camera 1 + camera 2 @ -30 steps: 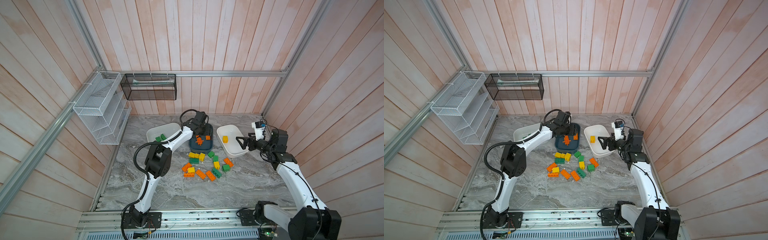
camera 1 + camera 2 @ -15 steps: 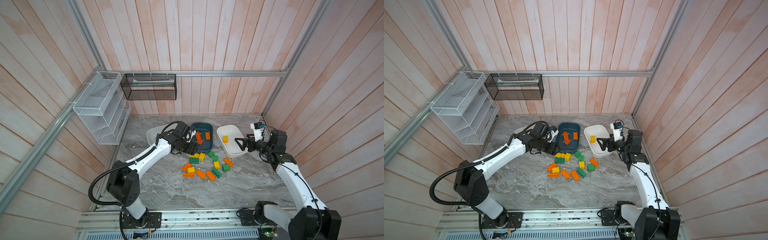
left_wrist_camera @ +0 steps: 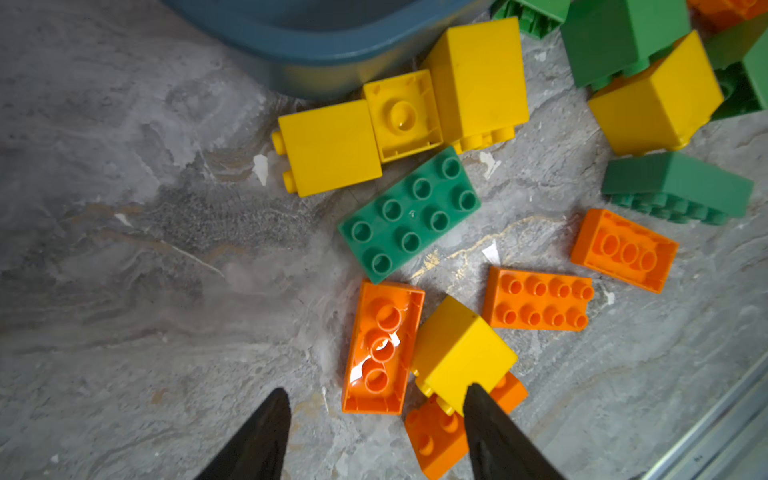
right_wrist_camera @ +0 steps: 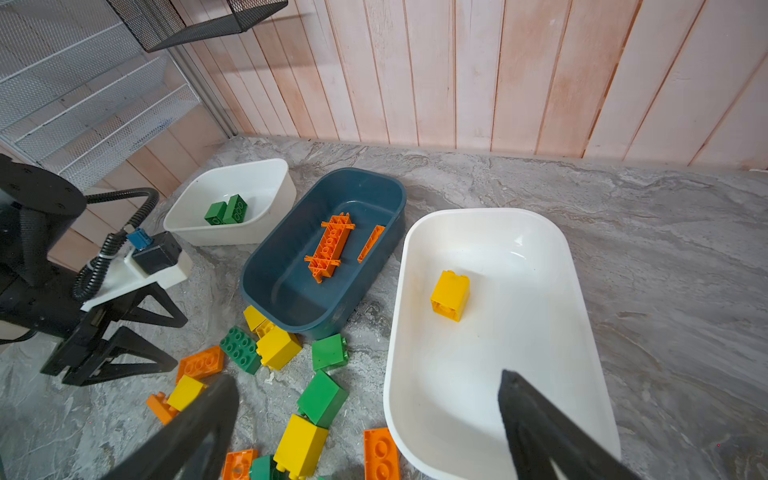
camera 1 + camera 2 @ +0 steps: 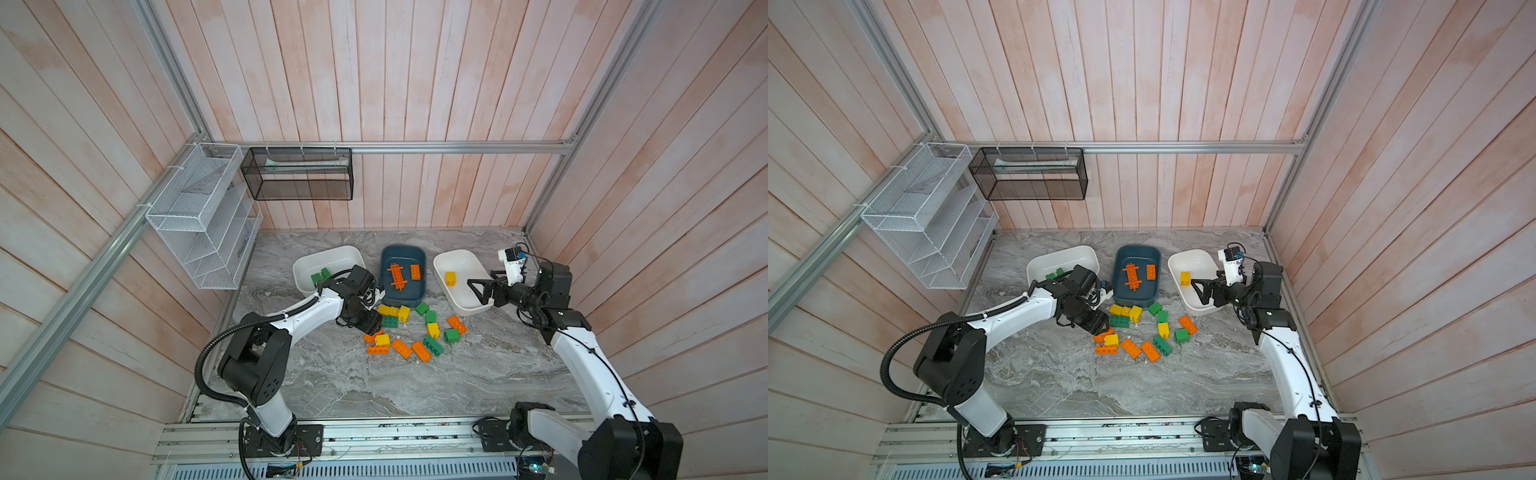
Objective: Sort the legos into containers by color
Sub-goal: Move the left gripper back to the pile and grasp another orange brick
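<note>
- While the left arm's wrist blocks one corner of the left white tub (image 5: 332, 264) in both top views, I can see two green legos (image 5: 321, 275) side by side inside it.
- The left jaws are spread and sit low at the edge of the loose pile. In the left wrist view one fingertip (image 3: 490, 432) overlaps a yellow brick (image 3: 461, 353), and I cannot tell whether it touches.
- That yellow brick sits tilted on an orange brick (image 3: 436, 440), which is half hidden beneath it. An upturned orange brick (image 3: 382, 347) lies just beside them.
- The teal tub (image 5: 401, 253), in the middle, holds a long orange piece (image 5: 397, 277) and an orange brick (image 5: 415, 271). The left wrist view cuts the tub off at the frame edge.
- The right white tub (image 5: 461, 266) holds one yellow lego (image 5: 450, 278). The right jaws are spread wide with nothing between them, above the tub's robot-side end.
- The remaining loose legos (image 5: 433, 330) lie on the table (image 5: 478, 374) in front of the tubs, and three yellow ones sit against the teal tub's wall.
</note>
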### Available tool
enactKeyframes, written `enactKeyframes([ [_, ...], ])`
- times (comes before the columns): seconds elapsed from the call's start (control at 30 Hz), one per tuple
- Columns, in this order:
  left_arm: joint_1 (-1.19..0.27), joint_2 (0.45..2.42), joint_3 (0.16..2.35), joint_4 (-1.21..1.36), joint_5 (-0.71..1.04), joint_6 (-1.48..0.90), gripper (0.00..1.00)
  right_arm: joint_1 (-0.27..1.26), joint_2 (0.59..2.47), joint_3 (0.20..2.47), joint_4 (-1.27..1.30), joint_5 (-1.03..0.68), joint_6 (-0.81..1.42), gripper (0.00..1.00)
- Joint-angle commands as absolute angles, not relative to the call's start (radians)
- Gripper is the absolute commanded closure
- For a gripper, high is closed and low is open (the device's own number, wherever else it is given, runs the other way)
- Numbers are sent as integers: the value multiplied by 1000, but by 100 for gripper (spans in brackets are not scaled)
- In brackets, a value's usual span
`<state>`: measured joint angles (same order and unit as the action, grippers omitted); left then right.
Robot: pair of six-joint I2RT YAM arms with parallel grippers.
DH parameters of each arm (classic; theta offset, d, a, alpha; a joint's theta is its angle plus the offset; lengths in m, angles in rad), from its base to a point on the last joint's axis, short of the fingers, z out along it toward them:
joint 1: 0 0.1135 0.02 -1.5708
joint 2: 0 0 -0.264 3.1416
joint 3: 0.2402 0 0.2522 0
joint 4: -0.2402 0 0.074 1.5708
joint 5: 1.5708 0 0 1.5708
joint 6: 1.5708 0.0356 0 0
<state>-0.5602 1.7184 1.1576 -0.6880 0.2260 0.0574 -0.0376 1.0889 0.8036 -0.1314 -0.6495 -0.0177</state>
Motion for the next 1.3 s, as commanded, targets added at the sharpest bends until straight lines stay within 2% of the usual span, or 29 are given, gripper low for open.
enactKeyframes([
  [0.0,-580,1757,1125,-630,193,89,32,-32,1083,796,-134,-661,-13,2],
  [0.37,-621,1806,1103,-607,171,80,33,-32,1077,793,-145,-662,-20,2],
  [0.67,-583,1754,1217,-650,173,44,33,-32,1086,787,-131,-672,-11,2],
  [0.93,-572,1793,1180,-629,173,69,37,-32,1088,788,-129,-669,-12,2],
  [1.27,-598,1822,1130,-641,146,104,37,-32,1088,795,-135,-667,-16,2],
])
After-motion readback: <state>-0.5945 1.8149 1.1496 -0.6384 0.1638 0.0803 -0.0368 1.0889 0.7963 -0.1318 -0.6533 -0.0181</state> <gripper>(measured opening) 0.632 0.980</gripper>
